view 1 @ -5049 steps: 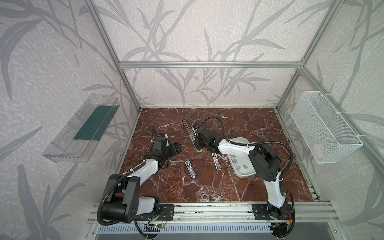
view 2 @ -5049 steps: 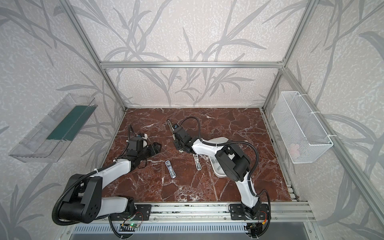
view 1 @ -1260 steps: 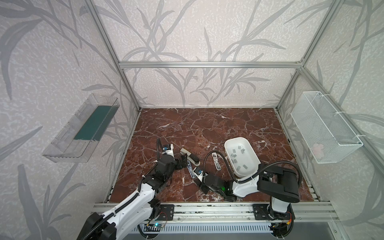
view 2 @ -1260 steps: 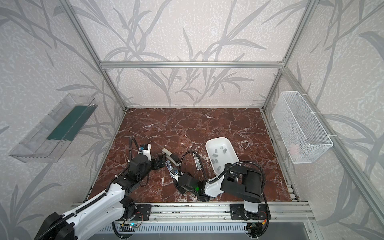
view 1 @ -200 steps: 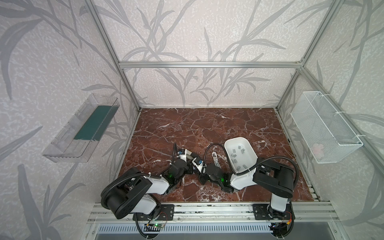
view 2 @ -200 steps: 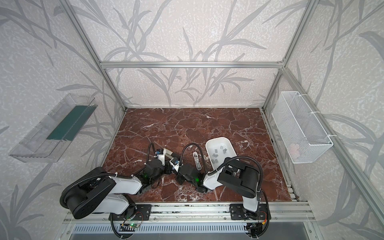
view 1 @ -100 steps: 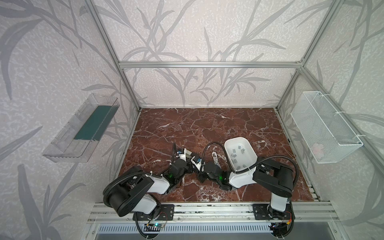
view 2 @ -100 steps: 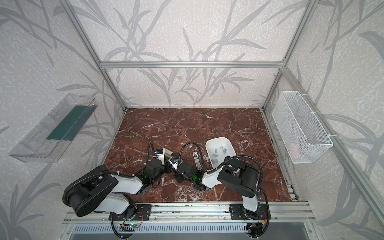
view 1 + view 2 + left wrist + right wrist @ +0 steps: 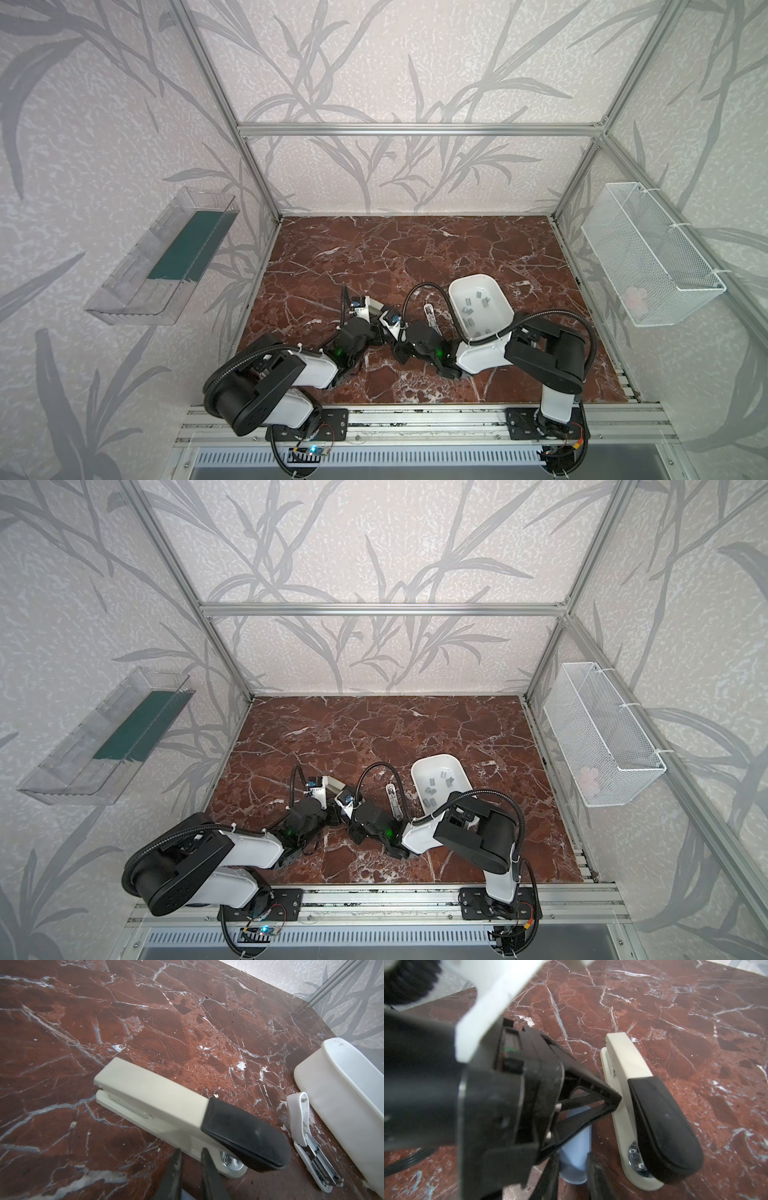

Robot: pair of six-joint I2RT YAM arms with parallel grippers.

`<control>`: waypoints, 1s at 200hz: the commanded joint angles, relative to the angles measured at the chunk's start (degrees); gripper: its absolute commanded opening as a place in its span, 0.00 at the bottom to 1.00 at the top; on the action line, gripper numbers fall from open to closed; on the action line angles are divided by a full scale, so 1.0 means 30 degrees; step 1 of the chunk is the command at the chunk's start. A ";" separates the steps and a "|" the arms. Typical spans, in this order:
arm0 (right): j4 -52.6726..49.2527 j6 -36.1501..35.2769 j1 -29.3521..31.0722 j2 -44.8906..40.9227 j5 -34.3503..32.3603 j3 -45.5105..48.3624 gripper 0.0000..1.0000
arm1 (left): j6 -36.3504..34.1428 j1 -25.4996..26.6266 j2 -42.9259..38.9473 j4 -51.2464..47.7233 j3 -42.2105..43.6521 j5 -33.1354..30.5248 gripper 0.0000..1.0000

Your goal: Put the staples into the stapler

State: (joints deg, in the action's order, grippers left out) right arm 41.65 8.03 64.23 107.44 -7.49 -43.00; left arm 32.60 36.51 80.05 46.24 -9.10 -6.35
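Note:
My right gripper (image 9: 573,1159) is part open around a small light-blue stapler (image 9: 577,1126) lying low over the marble floor; in both top views it shows between the two wrists (image 9: 392,322) (image 9: 347,801). My left gripper (image 9: 191,1150) is part open, with nothing visible between its tips. Its tip (image 9: 616,1099) rests over the blue stapler and against the side of a cream stapler with a black handle (image 9: 166,1105) (image 9: 633,1088). The staples (image 9: 473,303) (image 9: 436,785) lie loose in a white tray (image 9: 505,309) (image 9: 415,771).
A small white stapler (image 9: 301,1126) (image 9: 430,316) lies hinged open between the grippers and the tray. A wire basket (image 9: 648,257) hangs on the right wall. On the left wall hangs a clear bin (image 9: 166,262).
My left gripper's jaws have closed part way since the earlier pictures. Both arms have moved, meeting at the blue stapler.

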 commanded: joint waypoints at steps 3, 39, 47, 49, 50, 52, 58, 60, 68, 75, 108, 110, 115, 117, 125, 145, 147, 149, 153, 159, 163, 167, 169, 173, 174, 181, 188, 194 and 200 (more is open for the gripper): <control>0.1469 -0.0286 -0.0131 -0.0296 0.0027 -0.0374 0.25 | 0.0596 -0.0513 -0.1580 -0.4039 0.0205 0.1648 0.22; 0.1418 -0.0473 -0.0156 -0.0466 0.0005 -0.0361 0.26 | 0.0496 -0.0970 -0.5083 -0.7866 -0.0030 0.0931 0.35; 0.1359 -0.0501 -0.0153 -0.0429 0.0005 -0.0469 0.27 | 0.0421 -0.1075 -0.5566 -0.8291 -0.0016 0.0840 0.36; 0.1354 -0.0507 -0.0143 -0.0424 0.0005 -0.0499 0.27 | 0.0400 -0.1099 -0.5657 -0.8374 0.0001 0.0831 0.37; 0.1338 -0.0494 -0.0156 -0.0423 0.0005 -0.0509 0.27 | 0.0392 -0.1112 -0.5697 -0.8407 0.0009 0.0814 0.37; 0.1326 -0.0491 -0.0151 -0.0400 0.0005 -0.0539 0.26 | 0.0378 -0.1144 -0.5785 -0.8476 0.0022 0.0788 0.37; 0.1294 -0.0529 -0.0158 -0.0365 0.0005 -0.0634 0.27 | 0.0355 -0.1192 -0.5940 -0.8605 0.0059 0.0714 0.37; 0.1279 -0.0522 -0.0166 -0.0342 -0.0002 -0.0672 0.27 | 0.0369 -0.1186 -0.5978 -0.8613 0.0064 0.0689 0.37; 0.1195 -0.0539 -0.0165 -0.0255 0.0005 -0.0820 0.27 | 0.0319 -0.1241 -0.6031 -0.8684 0.0094 0.0584 0.37; 0.1083 -0.0539 -0.0163 -0.0181 -0.0018 -0.0975 0.27 | 0.0297 -0.1273 -0.5978 -0.8721 0.0101 0.0466 0.36; 0.0473 -0.0518 -0.0196 0.0302 -0.0202 -0.1825 0.27 | 0.0268 -0.1453 -0.5315 -0.8286 0.0150 0.0069 0.34; 0.0473 -0.0490 -0.0197 0.0330 -0.0200 -0.1856 0.27 | 0.0267 -0.1471 -0.5287 -0.8255 0.0153 0.0052 0.34; 0.0473 -0.0487 -0.0213 0.0344 -0.0200 -0.1894 0.27 | 0.0281 -0.1502 -0.5153 -0.8142 0.0156 0.0029 0.34; 0.0473 -0.0482 -0.0194 0.0363 -0.0200 -0.1895 0.27 | 0.0277 -0.1520 -0.5114 -0.8102 0.0161 0.0020 0.33; 0.0473 -0.0432 -0.0191 0.0420 -0.0178 -0.1867 0.27 | 0.0275 -0.1549 -0.5009 -0.7989 0.0109 0.0067 0.33; 0.0473 -0.0233 -0.0171 0.0449 -0.0273 -0.1587 0.27 | 0.0226 -0.1576 -0.5058 -0.7943 0.0037 0.0204 0.33; 0.0473 -0.0199 -0.0162 0.0470 -0.0284 -0.1562 0.27 | 0.0234 -0.1582 -0.5091 -0.7942 0.0029 0.0232 0.33; 0.0473 -0.0175 -0.0145 0.0504 -0.0331 -0.1527 0.27 | 0.0222 -0.1577 -0.5114 -0.7964 0.0020 0.0254 0.33; 0.0473 -0.0157 -0.0163 0.0529 -0.0340 -0.1476 0.27 | 0.0185 -0.1573 -0.5177 -0.7980 0.0030 0.0284 0.33; 0.0473 -0.0130 -0.0180 0.0581 -0.0373 -0.1403 0.27 | 0.0188 -0.1589 -0.5330 -0.7988 0.0033 0.0321 0.33; 0.0473 -0.0114 -0.0162 0.0609 -0.0416 -0.1356 0.27 | 0.0151 -0.1587 -0.5447 -0.8022 0.0036 0.0327 0.33; 0.0136 -0.0128 -0.0168 0.0646 -0.0461 -0.1340 0.27 | 0.0133 -0.1585 -0.5561 -0.8073 0.0051 0.0329 0.33; -0.0124 -0.0114 -0.0169 0.0658 -0.0478 -0.1325 0.27 | 0.0123 -0.1570 -0.5634 -0.8121 0.0040 0.0315 0.33; -0.0218 -0.0082 -0.0165 0.0687 -0.0514 -0.1289 0.27 | 0.0127 -0.1566 -0.5774 -0.8217 0.0022 0.0301 0.33; -0.0224 -0.0091 -0.0181 0.0704 -0.0518 -0.1285 0.27 | 0.0124 -0.1565 -0.5799 -0.8241 0.0019 0.0301 0.33; -0.0230 -0.0097 -0.0160 0.0774 -0.0573 -0.1226 0.27 | 0.0070 -0.1567 -0.6037 -0.8434 -0.0004 0.0271 0.33; -0.0285 -0.0073 -0.0172 0.0856 -0.0637 -0.1222 0.27 | 0.0048 -0.1574 -0.6285 -0.8602 0.0012 0.0282 0.33; -0.0344 -0.0097 -0.0163 0.0942 -0.0668 -0.1207 0.27 | 0.0033 -0.1577 -0.6497 -0.8735 0.0010 0.0254 0.33; -0.0422 -0.0134 -0.0156 0.1033 -0.0628 -0.1221 0.27 | 0.0035 -0.1590 -0.6725 -0.8840 0.0042 0.0242 0.34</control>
State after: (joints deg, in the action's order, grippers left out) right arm 41.87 7.31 64.01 108.71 -8.14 -47.44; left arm 33.06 32.08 62.41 21.67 -9.04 -4.67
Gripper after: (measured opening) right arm 0.270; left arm 0.330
